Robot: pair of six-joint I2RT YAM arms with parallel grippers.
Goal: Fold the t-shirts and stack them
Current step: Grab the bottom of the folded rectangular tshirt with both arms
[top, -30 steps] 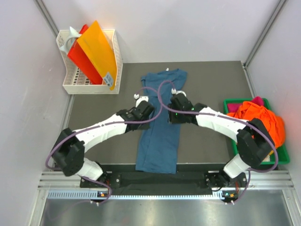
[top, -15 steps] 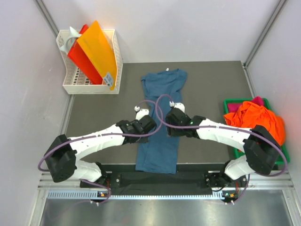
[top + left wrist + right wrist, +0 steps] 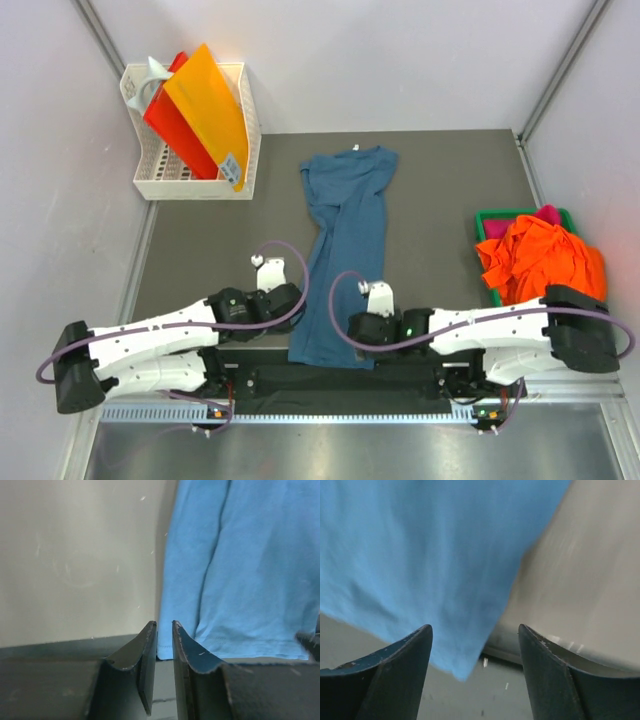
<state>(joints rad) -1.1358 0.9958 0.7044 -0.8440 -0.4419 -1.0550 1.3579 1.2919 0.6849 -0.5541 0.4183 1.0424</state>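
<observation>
Top external: both arms have retreated to the near hem of the teal t-shirt [image 3: 340, 240], folded lengthwise on the counter [image 3: 440, 180]. Left claw [image 3: 164, 626] barely parted, right claw [image 3: 475, 629] wide, both empty; crosswise fold apparently pending.

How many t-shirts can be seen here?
3: the blue t-shirt lies stretched out mid-table; the orange t-shirt is heaped in the green tray; the pink t-shirt peeks out behind it. Others may be buried underneath.

Both arms reach low and inward, left tool [image 3: 163, 630] barely parted, right tool [image 3: 475, 632] spread wide.
</observation>
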